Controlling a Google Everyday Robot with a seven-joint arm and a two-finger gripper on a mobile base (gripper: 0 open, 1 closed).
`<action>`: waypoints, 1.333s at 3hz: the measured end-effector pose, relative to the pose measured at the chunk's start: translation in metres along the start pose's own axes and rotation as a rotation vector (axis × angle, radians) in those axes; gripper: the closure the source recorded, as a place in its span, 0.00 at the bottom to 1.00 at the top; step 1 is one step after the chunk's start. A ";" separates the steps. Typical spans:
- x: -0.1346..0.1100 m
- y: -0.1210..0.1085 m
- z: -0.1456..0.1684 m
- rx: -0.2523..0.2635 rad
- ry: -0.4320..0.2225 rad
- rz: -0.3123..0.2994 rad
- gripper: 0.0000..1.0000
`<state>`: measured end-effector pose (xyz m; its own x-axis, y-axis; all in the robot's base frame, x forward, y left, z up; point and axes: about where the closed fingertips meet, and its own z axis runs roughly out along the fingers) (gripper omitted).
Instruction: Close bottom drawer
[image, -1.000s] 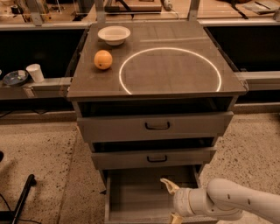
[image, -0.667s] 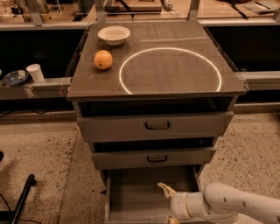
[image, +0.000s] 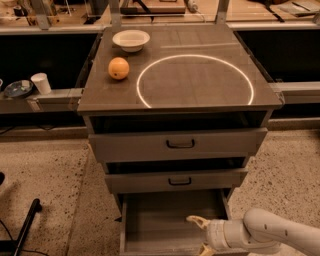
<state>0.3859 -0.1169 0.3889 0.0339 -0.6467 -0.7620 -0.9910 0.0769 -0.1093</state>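
The bottom drawer (image: 160, 220) stands pulled far out at the foot of the grey wood-grain cabinet, its deep plain tray showing. Its front and handle lie at or below the picture's lower edge. My gripper (image: 199, 234) comes in from the lower right on a white arm (image: 272, 232). It hangs over the right part of the tray near the front, open and empty, with one cream fingertip (image: 193, 219) above the other. The middle drawer (image: 176, 180) and the top drawer (image: 179, 144) stick out a little, each with a black bar handle.
An orange (image: 118, 68) and a white bowl (image: 131, 39) sit on the cabinet top beside a lit white ring (image: 195, 80). A white cup (image: 40, 82) and a dish (image: 17, 89) stand on a ledge at the left. A black pole (image: 27, 222) lies on the speckled floor.
My gripper has shifted a little lower and nearer the drawer's front over the tray. The bottom drawer stays pulled out as before.
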 end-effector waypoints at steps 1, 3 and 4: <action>0.065 -0.004 0.014 0.002 -0.042 0.042 0.49; 0.153 0.017 0.026 -0.014 -0.066 0.069 1.00; 0.187 0.034 0.028 -0.012 -0.042 0.085 1.00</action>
<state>0.3622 -0.2146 0.2248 -0.0453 -0.6058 -0.7943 -0.9920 0.1213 -0.0359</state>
